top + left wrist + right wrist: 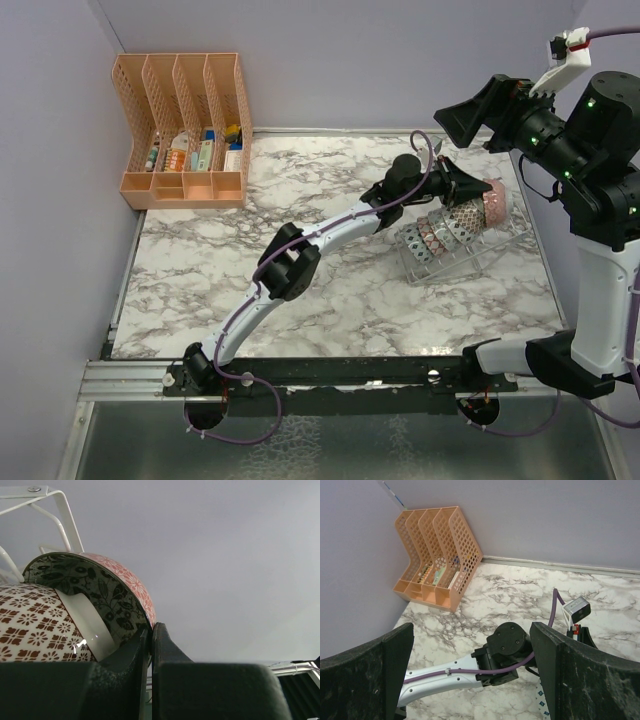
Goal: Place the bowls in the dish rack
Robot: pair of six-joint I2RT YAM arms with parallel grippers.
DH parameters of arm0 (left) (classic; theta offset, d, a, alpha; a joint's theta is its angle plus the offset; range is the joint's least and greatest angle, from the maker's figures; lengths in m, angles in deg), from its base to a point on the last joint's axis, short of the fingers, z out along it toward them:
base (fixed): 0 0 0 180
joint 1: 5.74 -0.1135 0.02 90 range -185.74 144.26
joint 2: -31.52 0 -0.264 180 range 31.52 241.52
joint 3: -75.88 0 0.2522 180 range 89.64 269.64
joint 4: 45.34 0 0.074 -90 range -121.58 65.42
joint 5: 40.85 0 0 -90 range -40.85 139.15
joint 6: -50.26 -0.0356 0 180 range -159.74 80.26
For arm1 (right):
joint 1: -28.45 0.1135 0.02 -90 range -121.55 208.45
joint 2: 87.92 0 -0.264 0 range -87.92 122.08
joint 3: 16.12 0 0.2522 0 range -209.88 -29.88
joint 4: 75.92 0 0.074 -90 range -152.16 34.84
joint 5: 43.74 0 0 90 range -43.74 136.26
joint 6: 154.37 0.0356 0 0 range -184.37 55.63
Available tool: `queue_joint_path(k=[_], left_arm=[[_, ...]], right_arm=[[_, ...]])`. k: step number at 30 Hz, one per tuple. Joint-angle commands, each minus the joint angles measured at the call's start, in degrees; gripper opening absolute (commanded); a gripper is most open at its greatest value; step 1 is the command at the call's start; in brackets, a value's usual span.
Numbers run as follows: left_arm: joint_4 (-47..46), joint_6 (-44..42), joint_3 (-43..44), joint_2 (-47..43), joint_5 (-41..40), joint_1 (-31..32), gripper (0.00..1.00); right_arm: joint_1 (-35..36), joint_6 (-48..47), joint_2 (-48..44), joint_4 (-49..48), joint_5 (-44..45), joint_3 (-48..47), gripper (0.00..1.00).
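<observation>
Left pincer (151,645) was clamped on the rim of the red bowl (127,577), apparently to stand it on edge beside the other bowls (440,235) in the dish rack (470,262) on the desk (200,260), while the right pincer (472,630) hung wide open and empty, well clear above.

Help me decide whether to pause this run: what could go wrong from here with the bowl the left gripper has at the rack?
1. The left gripper pinches only the thin rim of the red bowl, which stands on edge at the end of the row; on release it might tip or roll off the dish rack.
2. The brown-patterned bowl sits right beside it, so a sideways pull-out could knock them together.
</observation>
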State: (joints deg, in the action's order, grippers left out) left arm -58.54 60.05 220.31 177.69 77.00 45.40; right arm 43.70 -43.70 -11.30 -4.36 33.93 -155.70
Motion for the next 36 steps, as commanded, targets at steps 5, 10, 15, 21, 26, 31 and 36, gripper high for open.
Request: queue_joint_path(k=[5, 10, 15, 21, 26, 31, 36], left_arm=[[-6.6, 2.4, 2.9, 2.1, -0.9, 1.4, 0.00], [-7.0, 3.0, 4.0, 2.7, -1.0, 1.4, 0.00], [-8.1, 3.8, 3.7, 2.9, -1.1, 1.6, 0.00], [-8.5, 4.1, 5.0, 3.0, -1.1, 1.5, 0.00], [-8.8, 4.2, 5.4, 2.8, -1.2, 1.6, 0.00], [-9.1, 4.4, 5.4, 2.7, -1.4, 1.6, 0.00], [-9.7, 4.8, 5.6, 2.7, -1.6, 1.6, 0.00]], right_arm=[[-0.4, -0.7, 0.1, -0.8, -0.6, 0.3, 0.99], [-0.4, -0.7, 0.3, -1.0, -0.7, 0.1, 0.99], [-0.4, -0.6, 0.3, -0.9, -0.7, 0.2, 0.99], [-0.4, -0.6, 0.5, -1.0, -0.7, 0.0, 0.99], [-0.4, -0.5, 0.5, -1.3, -1.0, 0.5, 0.99], [-0.4, -0.5, 0.3, -1.3, -0.9, 0.6, 0.99], [-0.4, -0.5, 0.3, -1.3, -0.9, 0.7, 1.00]])
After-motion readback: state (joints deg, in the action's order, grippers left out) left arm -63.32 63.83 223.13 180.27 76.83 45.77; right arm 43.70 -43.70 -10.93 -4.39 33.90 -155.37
